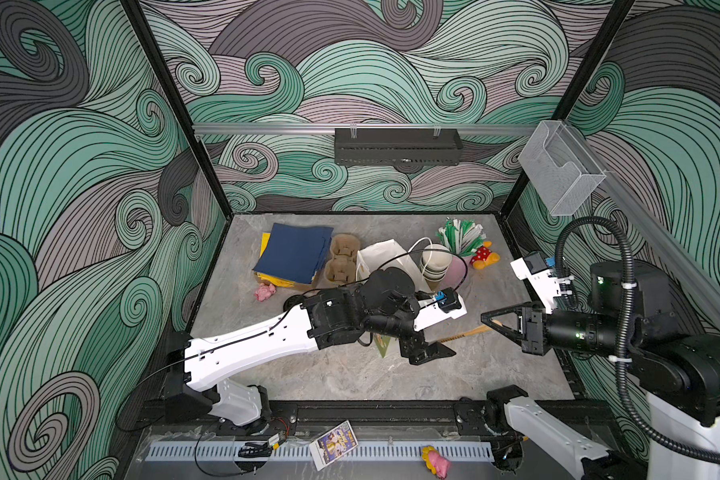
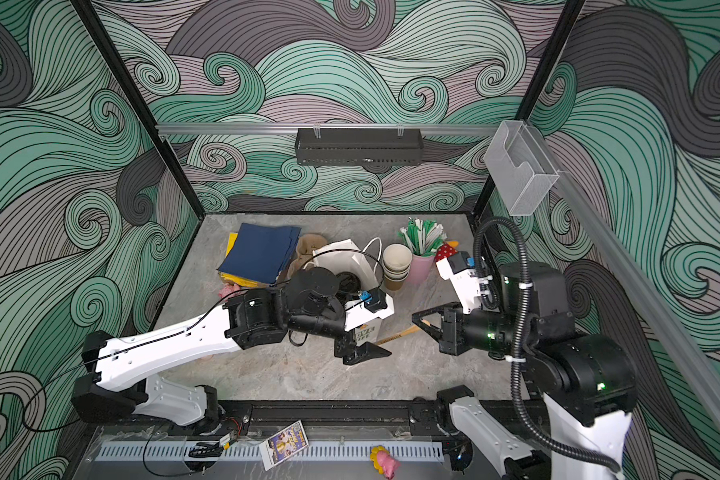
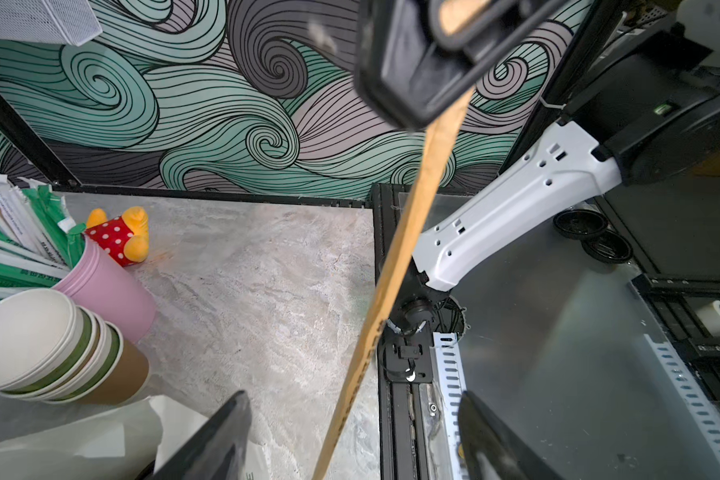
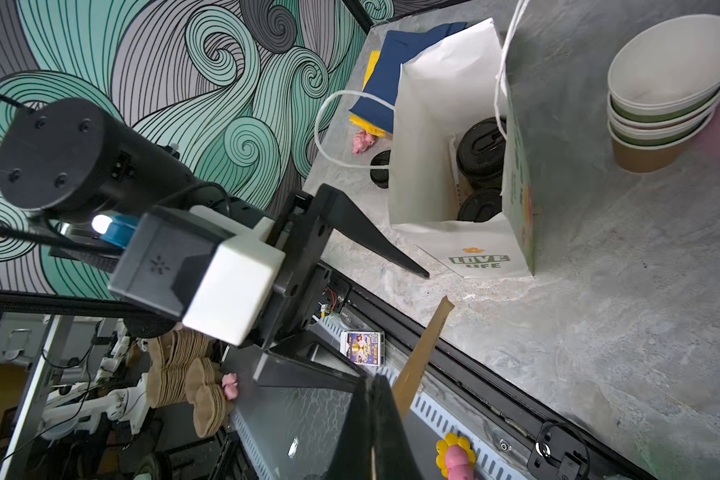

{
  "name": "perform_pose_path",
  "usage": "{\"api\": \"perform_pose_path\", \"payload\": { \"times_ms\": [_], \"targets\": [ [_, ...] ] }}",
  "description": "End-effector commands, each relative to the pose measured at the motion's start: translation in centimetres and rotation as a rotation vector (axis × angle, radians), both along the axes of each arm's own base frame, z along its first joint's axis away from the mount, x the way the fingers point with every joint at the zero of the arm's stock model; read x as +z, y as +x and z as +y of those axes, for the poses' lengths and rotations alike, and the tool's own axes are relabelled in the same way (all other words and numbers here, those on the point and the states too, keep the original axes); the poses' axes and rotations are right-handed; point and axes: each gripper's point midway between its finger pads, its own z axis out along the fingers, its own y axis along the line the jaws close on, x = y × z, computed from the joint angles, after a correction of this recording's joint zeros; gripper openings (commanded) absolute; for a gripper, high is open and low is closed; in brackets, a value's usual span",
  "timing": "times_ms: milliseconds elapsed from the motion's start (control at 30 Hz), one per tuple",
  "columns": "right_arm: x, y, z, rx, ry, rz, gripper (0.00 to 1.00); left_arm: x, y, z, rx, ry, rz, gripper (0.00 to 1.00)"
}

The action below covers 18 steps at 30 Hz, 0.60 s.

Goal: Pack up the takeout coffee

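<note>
Looks like adding stick [image 4: 425, 345]: clenched in right jaws, far end between released left jaws, beside bag [image 4: 441, 83] holding two lidded cups [image 4: 483, 149]. Next: clear left, tip stick into bag mouth.

- A stack of cups [image 4: 666, 91] stands mouth up just beside the white paper bag [image 4: 445, 83], apart from its wall. Several cups are nested: cream-white inside, green bands below the rims, and a plain brown cup at the bottom. None of them has a lid on. In both top views the stack [image 1: 435, 266] is to the right of the bag [image 2: 396, 266].
- Two lidded cups [image 4: 481, 151] stand upright inside the bag, side by side. Their round black sip lids face up and their bodies are mostly hidden.
- A loose lid [image 4: 380, 168], black and round, lies flat on the table a little way from the bag, on the side away from the stack.
- Two spare lids [image 3: 578, 224], also black, lie flat next to each other, well apart from the bag.
</note>
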Motion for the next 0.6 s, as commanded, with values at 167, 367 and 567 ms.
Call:
{"api": "perform_pose_path", "payload": {
  "times_ms": [167,367,567],
  "targets": [
    [1.1,0.9,1.1,0.054,0.026,-0.002,0.0,-1.5,-0.5,-1.3,-0.035,-0.012,-0.001,0.58],
    [1.5,1.3,1.5,0.067,0.031,0.002,0.0,-1.8,1.2,-1.3,0.059,-0.026,-0.043,0.5],
    [1.1,1.0,1.2,0.055,0.015,0.01,0.0,1.2,2.7,0.2,0.166,-0.186,-0.143,0.6]
  ]
}}
